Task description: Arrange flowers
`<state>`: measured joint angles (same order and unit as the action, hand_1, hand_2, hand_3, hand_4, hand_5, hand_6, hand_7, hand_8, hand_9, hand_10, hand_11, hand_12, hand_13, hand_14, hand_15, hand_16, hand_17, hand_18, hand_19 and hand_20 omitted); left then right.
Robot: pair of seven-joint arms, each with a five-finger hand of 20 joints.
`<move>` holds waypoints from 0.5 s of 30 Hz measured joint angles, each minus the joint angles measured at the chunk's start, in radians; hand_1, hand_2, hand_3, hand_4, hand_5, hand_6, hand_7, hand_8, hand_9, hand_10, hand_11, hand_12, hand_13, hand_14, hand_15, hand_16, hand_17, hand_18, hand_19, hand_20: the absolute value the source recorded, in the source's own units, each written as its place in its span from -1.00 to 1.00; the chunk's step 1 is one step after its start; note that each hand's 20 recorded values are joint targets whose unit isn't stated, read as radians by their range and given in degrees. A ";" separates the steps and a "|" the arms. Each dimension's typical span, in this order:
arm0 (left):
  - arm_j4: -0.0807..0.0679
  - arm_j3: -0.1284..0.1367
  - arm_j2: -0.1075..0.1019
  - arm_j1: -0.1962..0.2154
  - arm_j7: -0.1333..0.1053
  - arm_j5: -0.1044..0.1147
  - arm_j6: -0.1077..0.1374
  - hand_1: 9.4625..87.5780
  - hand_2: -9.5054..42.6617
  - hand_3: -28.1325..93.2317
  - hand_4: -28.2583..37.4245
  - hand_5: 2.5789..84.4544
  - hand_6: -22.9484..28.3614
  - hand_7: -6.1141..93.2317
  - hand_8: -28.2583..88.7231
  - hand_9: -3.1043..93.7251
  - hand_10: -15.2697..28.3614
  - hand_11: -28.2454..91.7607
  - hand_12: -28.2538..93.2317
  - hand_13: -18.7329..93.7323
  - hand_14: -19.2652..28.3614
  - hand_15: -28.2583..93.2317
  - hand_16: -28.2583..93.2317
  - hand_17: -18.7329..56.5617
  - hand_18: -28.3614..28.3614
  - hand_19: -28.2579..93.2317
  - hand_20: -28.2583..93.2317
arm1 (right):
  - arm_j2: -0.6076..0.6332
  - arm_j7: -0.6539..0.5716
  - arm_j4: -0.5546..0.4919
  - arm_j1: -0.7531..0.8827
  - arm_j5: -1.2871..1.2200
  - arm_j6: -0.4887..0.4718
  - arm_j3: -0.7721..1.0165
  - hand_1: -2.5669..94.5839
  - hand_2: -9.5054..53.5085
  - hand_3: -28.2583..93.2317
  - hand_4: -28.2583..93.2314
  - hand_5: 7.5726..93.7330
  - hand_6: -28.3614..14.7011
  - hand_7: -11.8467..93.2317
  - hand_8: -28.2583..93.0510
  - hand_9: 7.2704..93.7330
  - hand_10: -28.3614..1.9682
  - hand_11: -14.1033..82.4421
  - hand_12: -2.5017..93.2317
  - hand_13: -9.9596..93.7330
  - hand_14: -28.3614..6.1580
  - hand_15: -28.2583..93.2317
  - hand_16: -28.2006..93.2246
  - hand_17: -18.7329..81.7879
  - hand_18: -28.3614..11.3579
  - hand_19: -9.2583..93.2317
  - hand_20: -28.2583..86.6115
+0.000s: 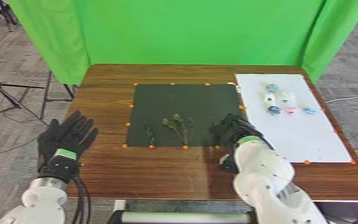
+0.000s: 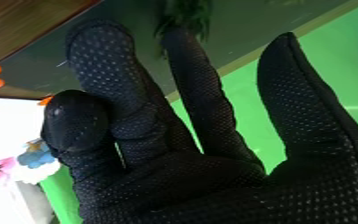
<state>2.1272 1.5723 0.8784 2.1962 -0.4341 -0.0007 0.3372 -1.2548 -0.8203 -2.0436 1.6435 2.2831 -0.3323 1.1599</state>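
1. black-gloved rt hand (image 1: 230, 129): over dk mat (image 1: 193, 100), at its 4 o'clock, near edge w/ white sheet (image 1: 309, 145). fingers loosely open, relaxed, w/ gaps betw; nothing gripped.
2. wrist view, same hand: green sprig (image 2: 184, 15) by one fingertip; touching or apart, can't tell.
3. lt hand (image 1: 66, 137), black glove: at mat's 8 o'clock, well apart from it, near table edge. fingers open, spread, empty.
4. thin green sprig (image 1: 151, 134), qty 1: lying on mat, 7 to 8 o'clock.
5. branching stems w/ sm. buds (image 1: 180, 127): on mat, approx 6 o'clock, just beside item 4; stalks pointing to 6.
6. flower heads (image 1: 286, 97), asst. blue, white & pink: grouped on white sheet, abt its 12 o'clock half. sheet at mat's 3 o'clock.
7. brown wood table (image 1: 113, 175): under mat & sheet.
8. orange tabs (image 1: 185, 147): spaced along mat edges.
9. green curtain (image 1: 193, 30): behind table, 12 o'clock.
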 measured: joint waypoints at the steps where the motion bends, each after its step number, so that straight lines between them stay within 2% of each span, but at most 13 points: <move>1: 0.000 0.000 0.000 0.000 0.000 0.000 0.000 -0.54 0.11 0.66 -1.00 0.00 0.18 -0.34 -0.73 -0.07 0.35 -0.01 -0.32 -0.10 0.48 0.32 -0.67 -0.59 0.55 0.20 -0.33 | 0.000 0.002 0.002 -0.001 0.002 0.004 -0.003 -0.43 -0.35 0.58 -0.83 0.19 -0.10 -0.60 -0.68 0.15 -0.79 -0.53 -0.68 0.63 -0.16 0.42 -0.09 0.33 -0.80 1.00 0.05; 15: -0.003 -0.003 0.005 0.001 0.006 0.002 0.000 -0.54 0.11 0.66 -1.00 0.00 0.17 -0.35 -0.73 -0.07 0.35 -0.01 -0.32 -0.11 0.48 0.32 -0.67 -0.59 0.55 0.20 -0.34 | -0.027 -0.015 0.024 -0.011 0.004 0.036 0.012 -0.44 -0.35 0.60 -0.82 0.18 -0.18 -0.60 -0.67 0.13 -0.86 -0.53 -0.68 0.63 -0.15 0.40 -0.13 0.34 -0.79 1.00 0.03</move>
<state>2.1239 1.5698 0.8833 2.1969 -0.4281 0.0017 0.3372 -1.2823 -0.8353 -2.0192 1.6327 2.2870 -0.2961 1.1718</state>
